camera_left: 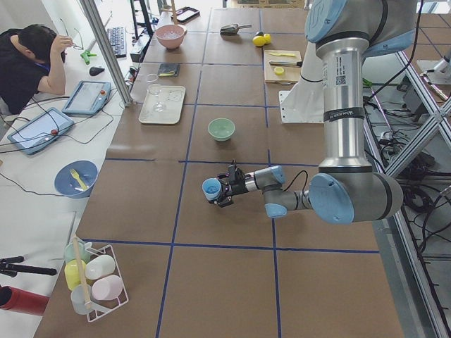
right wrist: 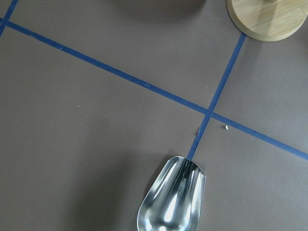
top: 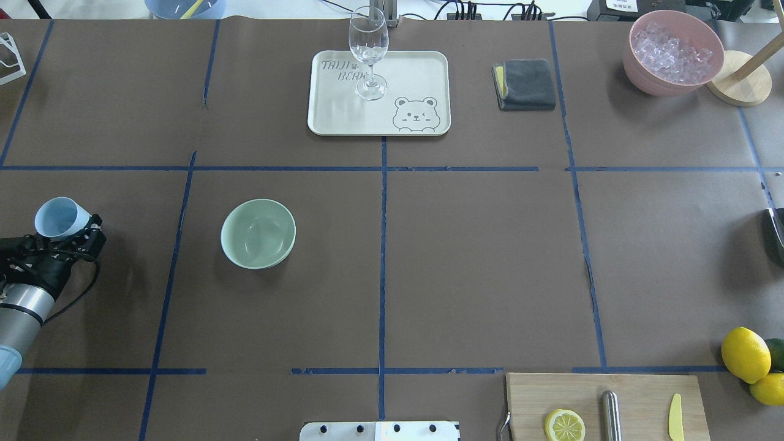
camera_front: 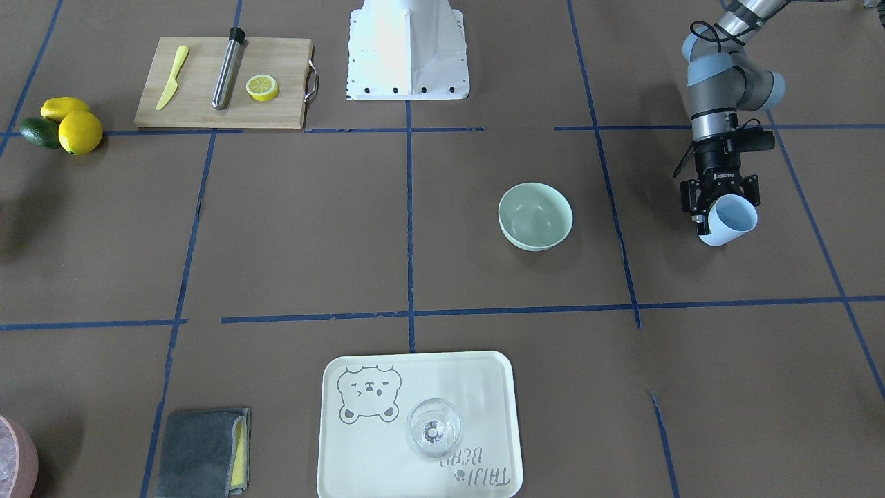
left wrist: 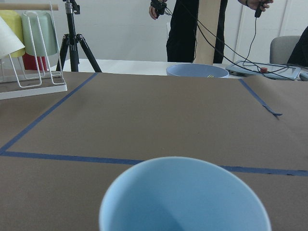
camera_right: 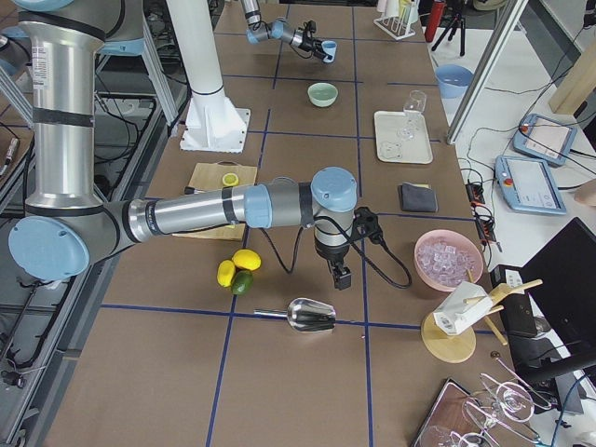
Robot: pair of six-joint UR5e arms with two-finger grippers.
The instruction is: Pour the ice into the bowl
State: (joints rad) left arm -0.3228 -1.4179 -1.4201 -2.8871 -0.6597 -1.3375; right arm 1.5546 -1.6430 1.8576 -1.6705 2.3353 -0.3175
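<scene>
Fingers of left gripper [camera_front: 719,218] closing around pale blue cup [camera_front: 734,216], standing upright on table [camera_front: 484,277]; ice inside not discernible. Mint bowl [camera_front: 536,216] upright, well apart, toward centre. Right gripper [camera_right: 341,277] near metal scoop [camera_right: 312,315]; fingers wide open.
</scene>
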